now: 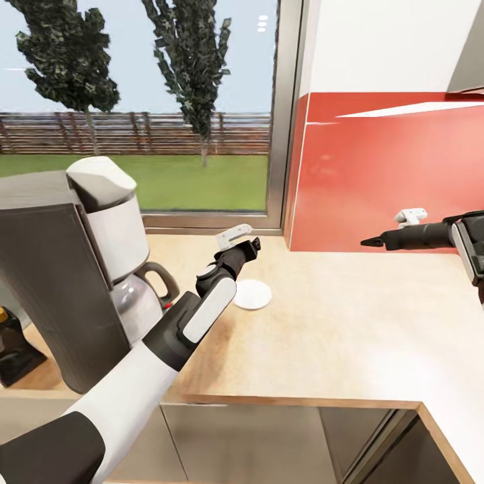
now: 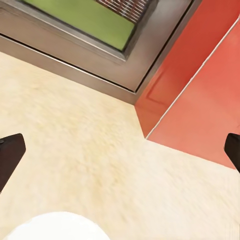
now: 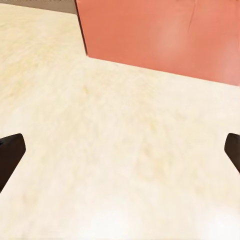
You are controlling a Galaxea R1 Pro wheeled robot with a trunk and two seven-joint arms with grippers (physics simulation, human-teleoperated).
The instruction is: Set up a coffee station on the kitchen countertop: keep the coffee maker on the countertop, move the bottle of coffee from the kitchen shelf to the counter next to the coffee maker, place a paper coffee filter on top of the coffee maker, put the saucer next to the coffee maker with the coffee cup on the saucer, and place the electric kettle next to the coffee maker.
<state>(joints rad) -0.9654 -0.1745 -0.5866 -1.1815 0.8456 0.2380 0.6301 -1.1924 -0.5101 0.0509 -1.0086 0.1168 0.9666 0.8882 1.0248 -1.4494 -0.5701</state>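
The coffee maker (image 1: 70, 262) stands tall at the left of the countertop (image 1: 343, 329), its glass carafe (image 1: 138, 299) facing the middle. Right of it a small white saucer (image 1: 252, 294) lies flat with nothing on it. My left gripper (image 1: 253, 246) hovers just above and behind the saucer, open and holding nothing; its wrist view shows the saucer's rim (image 2: 55, 227) below the spread fingers (image 2: 10, 155). My right gripper (image 1: 374, 240) hangs open over bare worktop near the red wall, its fingers (image 3: 10, 152) wide apart. A dark object (image 1: 15, 346) with a yellow spot peeks out behind the maker.
A red backsplash (image 1: 390, 175) closes the counter at the back right, and a large window (image 1: 168, 101) with a metal frame runs behind the maker. The counter's front edge (image 1: 282, 402) turns a corner at the lower right.
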